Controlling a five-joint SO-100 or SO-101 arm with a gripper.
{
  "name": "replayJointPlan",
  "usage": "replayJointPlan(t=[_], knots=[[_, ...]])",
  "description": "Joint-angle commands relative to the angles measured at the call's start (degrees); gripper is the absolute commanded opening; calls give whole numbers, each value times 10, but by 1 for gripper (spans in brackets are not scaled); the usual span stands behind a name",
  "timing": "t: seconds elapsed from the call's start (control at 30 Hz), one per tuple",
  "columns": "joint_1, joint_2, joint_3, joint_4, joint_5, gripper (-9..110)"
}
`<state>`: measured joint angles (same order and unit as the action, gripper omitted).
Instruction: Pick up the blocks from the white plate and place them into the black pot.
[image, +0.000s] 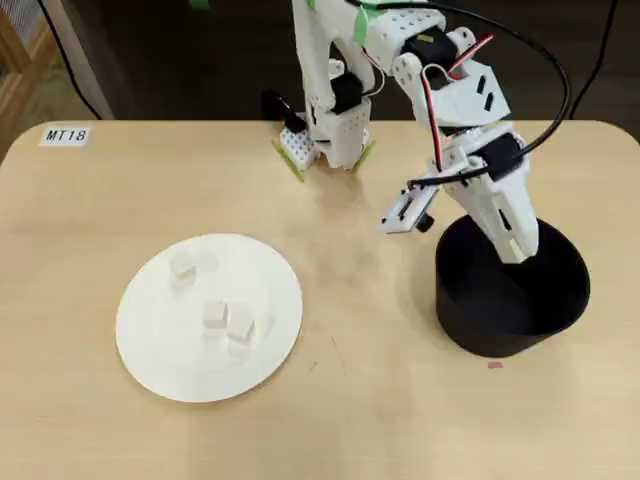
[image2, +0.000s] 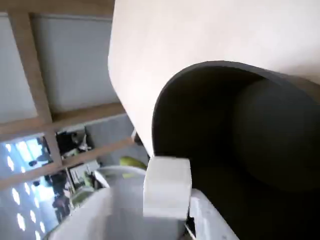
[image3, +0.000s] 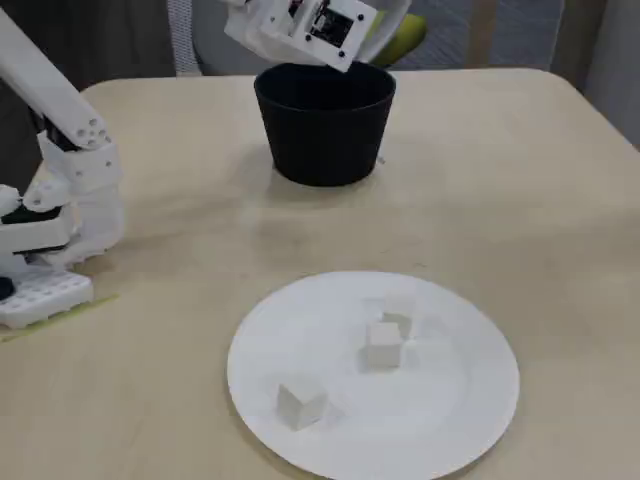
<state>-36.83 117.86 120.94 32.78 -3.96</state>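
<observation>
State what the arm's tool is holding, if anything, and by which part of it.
The tool holds one off-white block by its upper part, pinched on opposite sides, above the black pot. Three blocks remain on the white plate.

The arm (image: 470, 110) was built of white printed plastic segments with black servo blocks at the joints. Red and black cables looped along it. Green tape marked its upper part. Its perforated white base (image: 300, 148) had yellow-green edging. The end effector (image: 515, 245) was white too.
</observation>
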Motion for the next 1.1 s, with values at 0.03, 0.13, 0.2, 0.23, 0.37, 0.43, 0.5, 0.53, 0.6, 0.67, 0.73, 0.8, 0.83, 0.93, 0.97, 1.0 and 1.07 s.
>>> replayJointPlan(t=[0.03, 0.13, 0.2, 0.23, 0.37, 0.43, 0.5, 0.53, 0.6, 0.67, 0.73, 0.8, 0.83, 0.93, 0.97, 1.0, 1.07], knots=[[-4, 4, -3, 6, -6, 38], [4, 9, -9, 20, -9, 37], [16, 12, -15, 35, -11, 32], [27, 17, -19, 48, -7, 24], [106, 54, -55, 147, -6, -2], [170, 74, -79, 206, -5, -2], [251, 82, -105, 266, 2, -2], [297, 82, -115, 295, 9, -2], [391, 81, -120, 330, 27, -2], [481, 72, -120, 357, 61, -2], [558, 54, -122, 374, 85, -2], [621, 25, -123, 384, 111, -2], [645, 7, -126, 388, 121, -2], [696, -64, -147, 401, 139, -2], [704, -95, -162, 408, 138, -2], [711, -127, -184, 420, 135, -2], [719, -190, -236, 446, 123, -2]])
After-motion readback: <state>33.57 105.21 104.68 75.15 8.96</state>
